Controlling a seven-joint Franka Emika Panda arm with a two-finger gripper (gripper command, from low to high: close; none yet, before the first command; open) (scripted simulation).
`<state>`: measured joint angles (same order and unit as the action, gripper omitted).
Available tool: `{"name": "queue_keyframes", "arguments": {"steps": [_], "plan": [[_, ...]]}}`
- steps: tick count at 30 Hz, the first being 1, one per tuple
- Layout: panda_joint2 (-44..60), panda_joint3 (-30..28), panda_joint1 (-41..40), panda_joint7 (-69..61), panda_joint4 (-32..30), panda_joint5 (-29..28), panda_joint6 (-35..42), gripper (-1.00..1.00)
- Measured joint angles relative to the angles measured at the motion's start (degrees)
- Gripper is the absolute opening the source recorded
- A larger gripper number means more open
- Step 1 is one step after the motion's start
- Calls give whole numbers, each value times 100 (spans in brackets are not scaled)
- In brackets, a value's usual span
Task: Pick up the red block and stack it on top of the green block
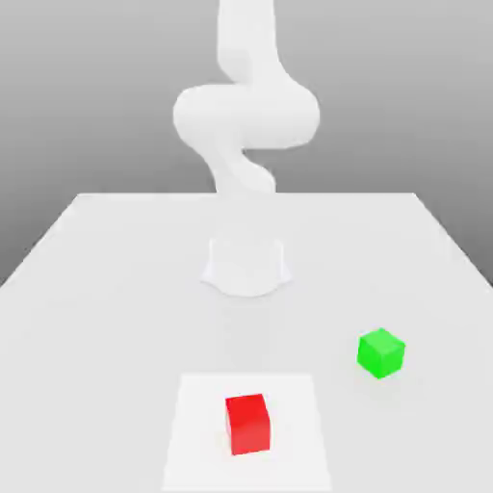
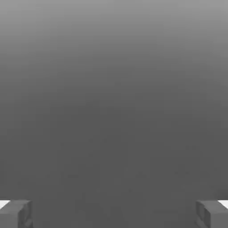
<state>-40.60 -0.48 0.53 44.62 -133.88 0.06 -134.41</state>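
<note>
Red block is borne by the pale worktop, apart from the opened, empty claw; grey backdrop behind.

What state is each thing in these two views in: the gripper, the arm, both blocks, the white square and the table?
Gripper: open, nothing between its fingers
Arm: raised above the table, away from both blocks
Red block: resting on the white square, not held
Green block: resting on the table, nothing on top
White square: lying flat, under the red block
Table: level, bearing the green block
</note>
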Motion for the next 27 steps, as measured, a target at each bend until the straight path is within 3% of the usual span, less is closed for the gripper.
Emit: {"name": "queue_keyframes", "arguments": {"steps": [21,27], "plan": [[4397,-213,236,-1028,-1759,67,-2216,0],[5641,-123,172,-1159,-1679,186,-3207,0]]}}
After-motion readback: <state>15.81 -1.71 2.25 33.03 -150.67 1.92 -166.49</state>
